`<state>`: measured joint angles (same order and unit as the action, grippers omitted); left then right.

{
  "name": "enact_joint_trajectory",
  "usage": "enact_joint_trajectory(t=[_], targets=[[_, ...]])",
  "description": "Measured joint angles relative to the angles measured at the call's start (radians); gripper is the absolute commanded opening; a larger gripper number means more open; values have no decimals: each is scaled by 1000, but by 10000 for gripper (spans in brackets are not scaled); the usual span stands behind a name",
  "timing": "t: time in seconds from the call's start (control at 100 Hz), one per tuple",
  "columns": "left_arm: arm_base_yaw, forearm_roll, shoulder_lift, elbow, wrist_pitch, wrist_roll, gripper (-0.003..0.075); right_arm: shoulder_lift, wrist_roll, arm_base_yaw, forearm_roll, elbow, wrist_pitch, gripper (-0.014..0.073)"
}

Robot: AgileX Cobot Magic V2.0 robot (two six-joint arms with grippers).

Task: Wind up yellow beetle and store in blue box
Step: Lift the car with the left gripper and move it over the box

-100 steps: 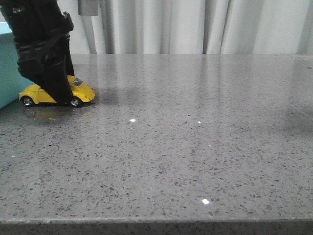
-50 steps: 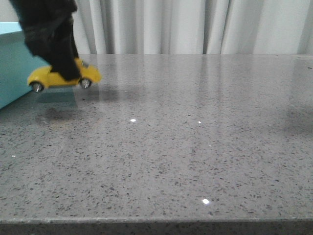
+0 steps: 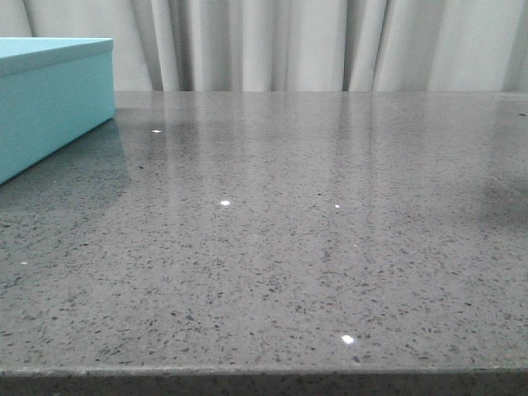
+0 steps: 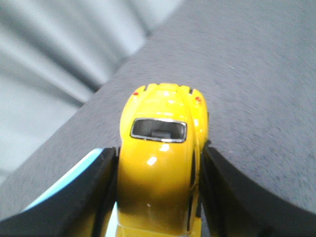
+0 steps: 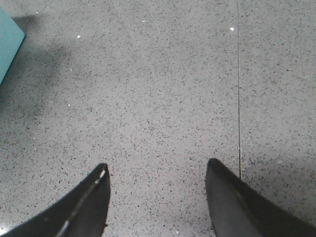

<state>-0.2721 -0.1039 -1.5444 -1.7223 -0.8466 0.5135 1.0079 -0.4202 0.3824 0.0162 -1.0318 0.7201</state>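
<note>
the yellow beetle [image 4: 160,163] is pinched between the two dark pads of the left gripper [image 4: 159,197] at the bottom centre of the left wrist frame, lifted off the grey table [image 3: 313,239] — a sliver of turquoise shows at lower left beneath it. the blue box [image 3: 49,99] sits upper left in the front frame. pickup looks done; lowering and release remain. winding cannot be judged. the right gripper [image 5: 157,202] hangs spread, empty.
</note>
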Motion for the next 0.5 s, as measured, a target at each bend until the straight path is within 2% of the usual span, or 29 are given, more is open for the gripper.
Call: enact_joint_trajectory(t=[0.15, 0.28, 0.5], targets=[[114, 0, 9, 0, -40, -158, 189, 0, 0, 0, 0, 0, 0, 434], [206, 2, 9, 10, -104, -205, 189, 0, 0, 0, 0, 0, 0, 434], [306, 2, 9, 125, -111, -246, 189, 0, 0, 0, 0, 0, 0, 434]])
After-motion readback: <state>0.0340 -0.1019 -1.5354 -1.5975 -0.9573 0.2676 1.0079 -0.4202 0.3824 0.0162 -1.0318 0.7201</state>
